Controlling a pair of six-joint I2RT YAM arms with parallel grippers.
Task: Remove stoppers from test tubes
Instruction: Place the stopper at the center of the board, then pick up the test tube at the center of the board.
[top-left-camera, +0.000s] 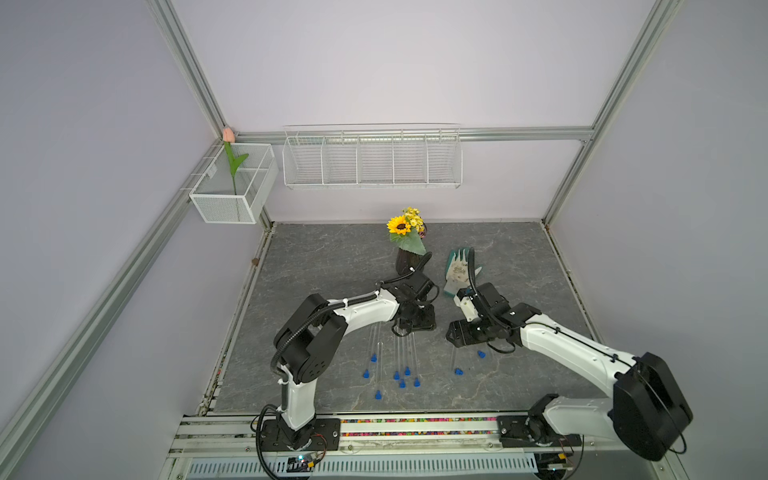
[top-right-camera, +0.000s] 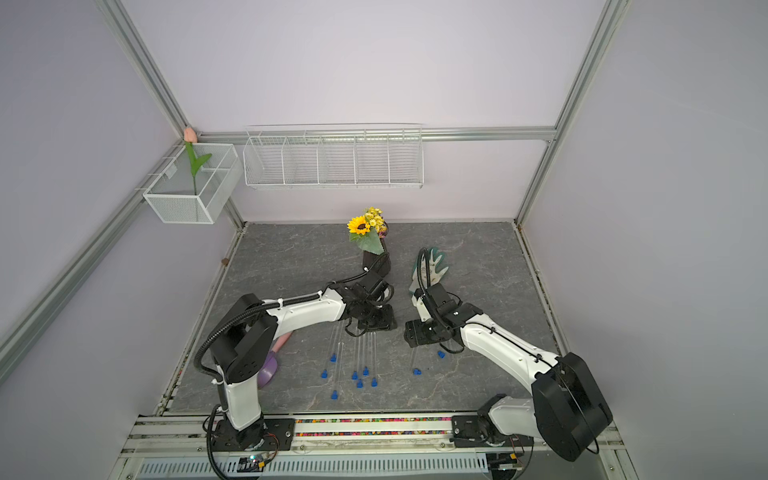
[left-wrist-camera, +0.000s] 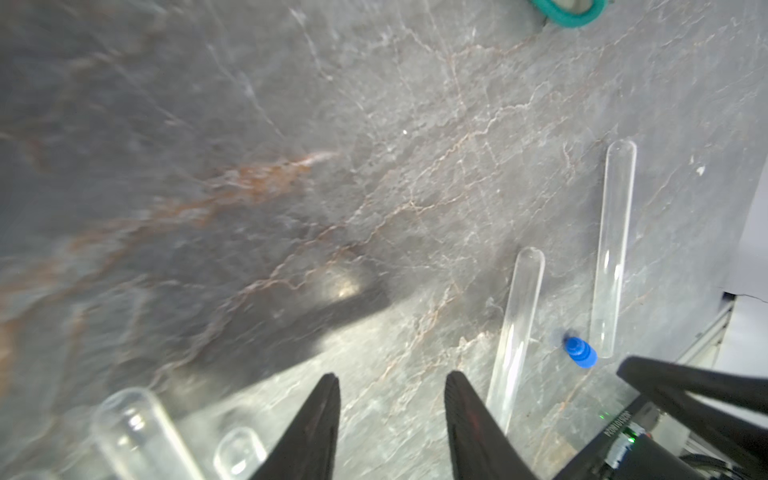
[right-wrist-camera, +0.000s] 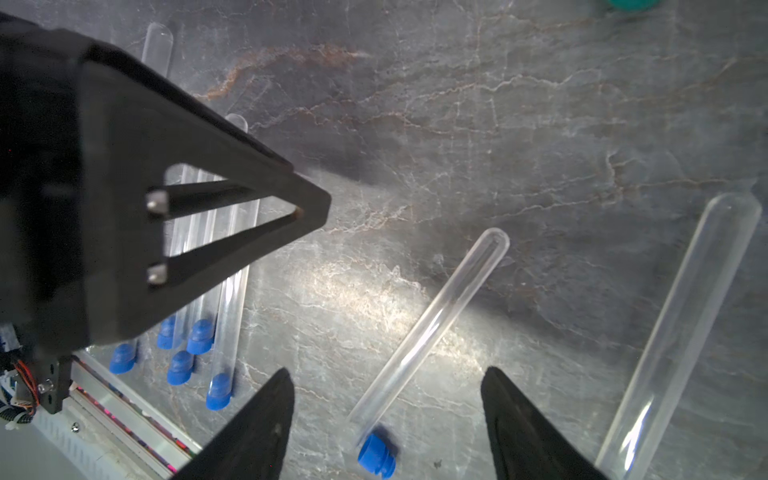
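Left gripper (left-wrist-camera: 392, 419): black pointed jaws apart, nothing between them, low over the grey marbled stone tabletop (top-left-camera: 498, 257).
Right gripper (right-wrist-camera: 386, 424): black jaws wide apart, empty, hanging just above the table.
Test tubes (top-left-camera: 398, 357): long thin clear glass tubes, lying flat near the front middle of the table, most side by side in a bunch under the left gripper.
Stoppers (top-left-camera: 402, 383): tiny bright blue plug-shaped caps, most sitting at the near ends of the bunched tubes.
Tube under right gripper (right-wrist-camera: 428, 328): clear, lying slanted, blue plug (right-wrist-camera: 376, 455) at its near end; looks tilted and out of the mouth, but hard to tell for sure.
Bare tube (right-wrist-camera: 677, 332): clear, no plug seen, just beside the slanted one.
Loose plug (top-left-camera: 481, 354): blue, alone on the table near the right gripper.
Other things: sunflower bunch in a dark vase (top-left-camera: 405, 232) and a green and white glove (top-left-camera: 459, 268) at the back, well apart from the tubes.
Step in hand: likely just let go of a tube and its plug; both grippers empty.
Left to do: many tubes in the bunch seem plugged.
Next move: pick one plugged tube, hold the glass with one gripper, pinch the small blue cap with the other, pull straight along the tube.
Care: tubes roll and sit touching; a thin, careful pinch needed.
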